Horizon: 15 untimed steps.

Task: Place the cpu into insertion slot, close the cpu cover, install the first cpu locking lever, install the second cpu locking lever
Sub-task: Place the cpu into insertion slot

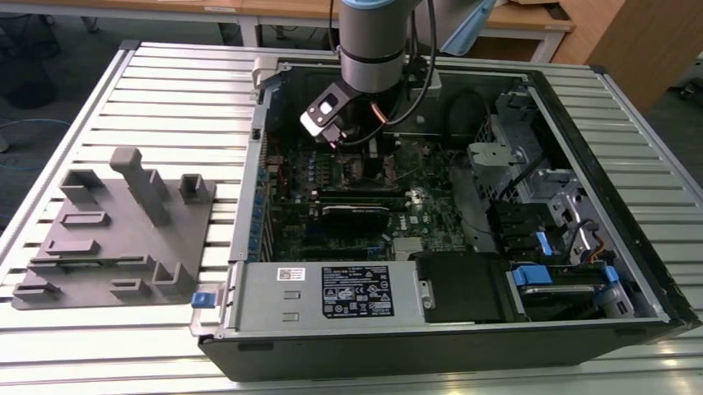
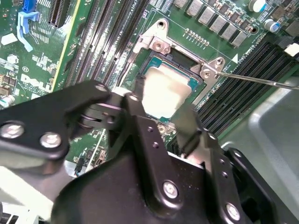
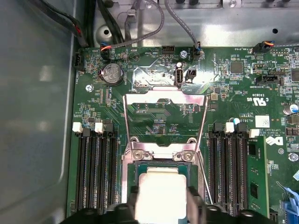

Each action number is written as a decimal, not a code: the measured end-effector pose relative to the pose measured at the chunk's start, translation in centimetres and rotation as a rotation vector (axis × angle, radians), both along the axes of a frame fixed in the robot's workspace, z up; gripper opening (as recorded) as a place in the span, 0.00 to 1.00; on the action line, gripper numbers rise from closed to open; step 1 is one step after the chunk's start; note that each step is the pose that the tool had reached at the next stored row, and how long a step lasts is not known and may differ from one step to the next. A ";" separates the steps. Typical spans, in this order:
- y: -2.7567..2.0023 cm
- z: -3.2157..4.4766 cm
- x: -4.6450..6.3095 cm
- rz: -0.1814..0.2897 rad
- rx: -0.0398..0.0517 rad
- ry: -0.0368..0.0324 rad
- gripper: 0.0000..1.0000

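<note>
My hand [image 3: 163,207] has let go of the cpu [image 3: 161,186], seated or nearly so in the insertion slot [image 3: 140,166] toward 11 o'clock of the computer case [image 1: 439,350] in the exterior view, so I judge step one almost done, with the cpu cover [image 3: 164,98] open and neither locking lever [image 2: 261,80] installed yet.

Exterior view high over case [image 1: 439,360]; both wrist views close on the cpu [image 2: 163,91] [image 3: 161,189]

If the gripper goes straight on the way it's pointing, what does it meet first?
The cpu in the insertion slot. The gripper has its fingers open right over it, and is perhaps already touching; depth is unclear. The cpu cover stands swung open, out of that line.
</note>
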<state>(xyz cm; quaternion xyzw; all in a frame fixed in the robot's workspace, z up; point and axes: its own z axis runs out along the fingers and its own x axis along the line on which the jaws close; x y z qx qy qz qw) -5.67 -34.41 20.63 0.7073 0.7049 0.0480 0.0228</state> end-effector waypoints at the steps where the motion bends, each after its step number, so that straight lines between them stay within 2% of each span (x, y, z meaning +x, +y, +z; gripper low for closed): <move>1: 0.00 0.01 0.0 0.000 -0.0001 0.0000 0.47; 2: 0.00 0.02 0.0 0.000 -0.0001 0.0000 0.47; 4: 0.00 0.03 0.0 0.000 0.0000 0.0000 0.35; 5: 0.00 0.04 0.0 0.000 -0.0001 0.0000 0.35; 7: 0.00 0.05 0.0 0.000 -0.0001 0.0000 0.24; 8: 0.00 0.07 0.0 0.000 -0.0001 0.0000 0.24; 11: 0.00 0.09 0.0 0.000 -0.0001 0.0000 0.12; 15: 0.00 0.12 0.0 0.000 -0.0001 0.0000 0.11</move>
